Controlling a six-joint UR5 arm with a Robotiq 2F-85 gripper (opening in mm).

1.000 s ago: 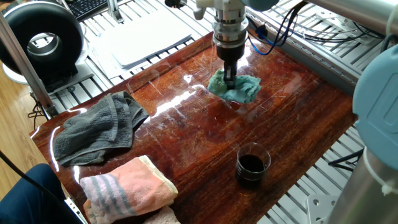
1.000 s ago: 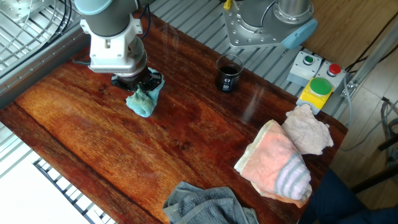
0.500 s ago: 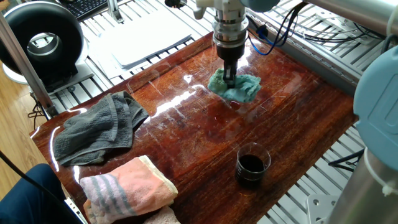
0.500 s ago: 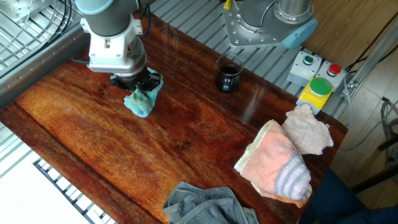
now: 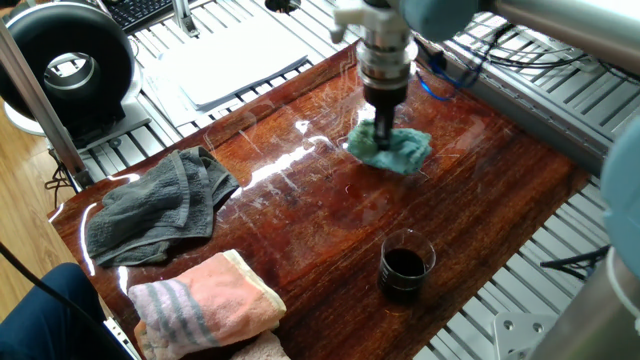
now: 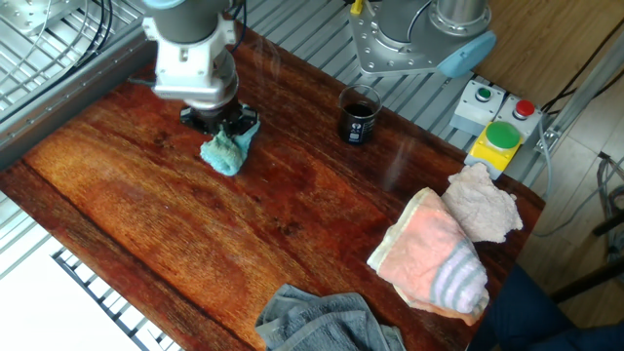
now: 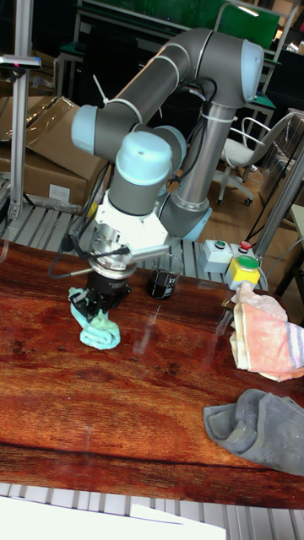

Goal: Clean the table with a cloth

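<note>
The glossy reddish-brown table (image 5: 330, 215) (image 6: 146, 224) (image 7: 152, 380) fills most of each view. A small teal cloth (image 5: 393, 148) (image 6: 225, 151) (image 7: 95, 327) lies bunched on its far part. My gripper (image 5: 384, 128) (image 6: 220, 130) (image 7: 103, 309) points straight down with its fingers shut on the cloth and presses it against the wood. The fingertips are buried in the folds.
A glass of dark liquid (image 5: 405, 266) (image 6: 359, 115) (image 7: 164, 283) stands on the table near the cloth. A dark grey towel (image 5: 155, 205) (image 6: 322, 320) (image 7: 253, 426) and a pink striped towel (image 5: 205, 300) (image 6: 434, 255) (image 7: 270, 337) lie at one end. A white board (image 5: 235, 60) sits beside the table.
My gripper has slid the cloth a short way across the tabletop, toward the side where the glass stands. Nothing else moved.
</note>
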